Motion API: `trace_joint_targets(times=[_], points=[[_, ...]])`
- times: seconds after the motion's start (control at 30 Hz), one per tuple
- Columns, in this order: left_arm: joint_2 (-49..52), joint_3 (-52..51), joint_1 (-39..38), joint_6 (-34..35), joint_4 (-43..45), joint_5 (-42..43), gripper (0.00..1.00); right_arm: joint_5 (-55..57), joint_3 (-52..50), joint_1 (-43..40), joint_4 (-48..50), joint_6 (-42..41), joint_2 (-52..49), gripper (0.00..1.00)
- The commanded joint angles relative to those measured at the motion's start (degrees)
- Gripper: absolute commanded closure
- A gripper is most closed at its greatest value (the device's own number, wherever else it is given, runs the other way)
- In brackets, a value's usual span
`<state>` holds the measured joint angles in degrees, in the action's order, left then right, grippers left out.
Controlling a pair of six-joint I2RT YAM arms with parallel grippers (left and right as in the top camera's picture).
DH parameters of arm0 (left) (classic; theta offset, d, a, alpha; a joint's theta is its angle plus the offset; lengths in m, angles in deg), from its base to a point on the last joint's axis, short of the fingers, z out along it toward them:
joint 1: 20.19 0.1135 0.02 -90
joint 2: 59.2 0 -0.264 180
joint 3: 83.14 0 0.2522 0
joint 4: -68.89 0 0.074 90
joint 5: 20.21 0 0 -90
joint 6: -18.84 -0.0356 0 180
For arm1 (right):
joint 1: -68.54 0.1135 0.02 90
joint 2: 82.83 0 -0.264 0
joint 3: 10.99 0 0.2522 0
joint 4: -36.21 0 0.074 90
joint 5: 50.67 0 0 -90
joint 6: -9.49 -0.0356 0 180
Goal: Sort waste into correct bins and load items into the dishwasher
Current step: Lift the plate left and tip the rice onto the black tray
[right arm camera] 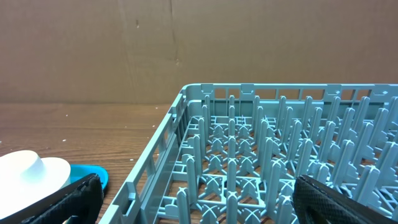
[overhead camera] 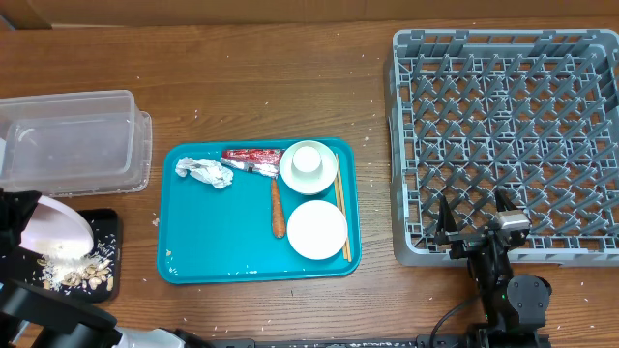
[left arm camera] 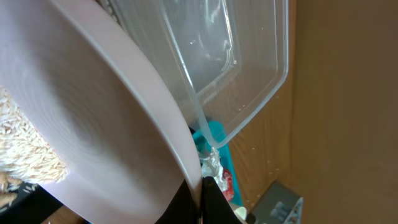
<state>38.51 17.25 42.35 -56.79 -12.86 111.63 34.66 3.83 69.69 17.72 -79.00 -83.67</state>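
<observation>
- Rice scraps [overhead camera: 70, 268] lie heaped on the black tray [overhead camera: 108, 220] at the worktop's front left corner.
- Over them tilts the large pale-pink plate [overhead camera: 56, 230], its rim pinched by the left tool [left arm camera: 203, 202].
- Just behind sits the clear plastic tub [overhead camera: 68, 140].
- On the teal serving tray [overhead camera: 203, 256] at centre lie a foil ball [overhead camera: 205, 171], a red snack wrapper [overhead camera: 250, 157], a wooden spoon, a cup [overhead camera: 308, 159] in a small bowl [overhead camera: 325, 177], a small white plate [overhead camera: 316, 230] and chopsticks [overhead camera: 341, 208].
- Far right stands the grey dish rack [overhead camera: 503, 135]; the right tool [overhead camera: 474, 220] hovers at its front wall, fingers spread wide.
</observation>
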Motion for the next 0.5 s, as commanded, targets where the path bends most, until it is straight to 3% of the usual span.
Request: trace_joint_targets(times=[0.0, 0.17, 0.47], points=[[-1.46, -0.24, 3.69, -2.25, -0.5, 5.6, 0.96, -0.35, -0.59, -0.26, 0.33, -0.2, 0.68, 0.0], [-1.46, -0.24, 7.56, -5.2, -1.03, 16.74, 0.96, -0.35, -0.59, -0.24, 0.33, -0.2, 0.68, 0.0], [-1.44, -0.24, 9.44, -7.56, -1.7, 19.67, 0.96, -0.35, -0.59, -0.24, 0.33, -0.2, 0.68, 0.0]])
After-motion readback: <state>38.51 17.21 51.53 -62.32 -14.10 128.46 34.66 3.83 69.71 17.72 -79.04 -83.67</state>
